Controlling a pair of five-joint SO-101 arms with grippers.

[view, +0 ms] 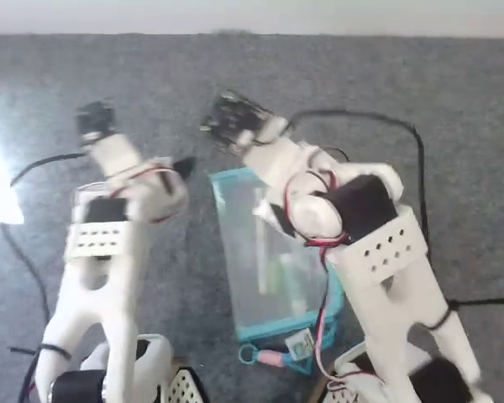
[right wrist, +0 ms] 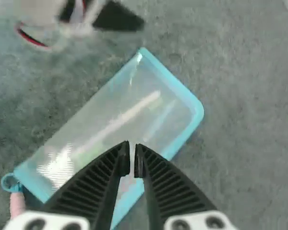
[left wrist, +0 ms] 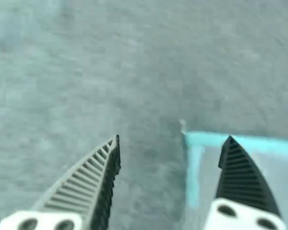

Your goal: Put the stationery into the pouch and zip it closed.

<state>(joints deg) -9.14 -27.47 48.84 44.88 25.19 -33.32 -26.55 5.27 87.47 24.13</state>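
Several pens (right wrist: 134, 112) lay inside the pouch (view: 252, 252); whether it was zipped I couldn't tell. Left tool (left wrist: 173, 137) gaped wide; right tool (right wrist: 131, 143) pinched together, empty.

Overhead view; close wrist views apparently share pouch (right wrist: 134, 110).

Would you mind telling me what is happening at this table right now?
Two robot arms are working on a clear, teal-edged pouch lying on the grey table. Stationery already lies inside it. The right hand is shut and empty, poised over the pouch. The left hand is open beside one corner of it, holding nothing. Whether the zip is closed cannot be told.
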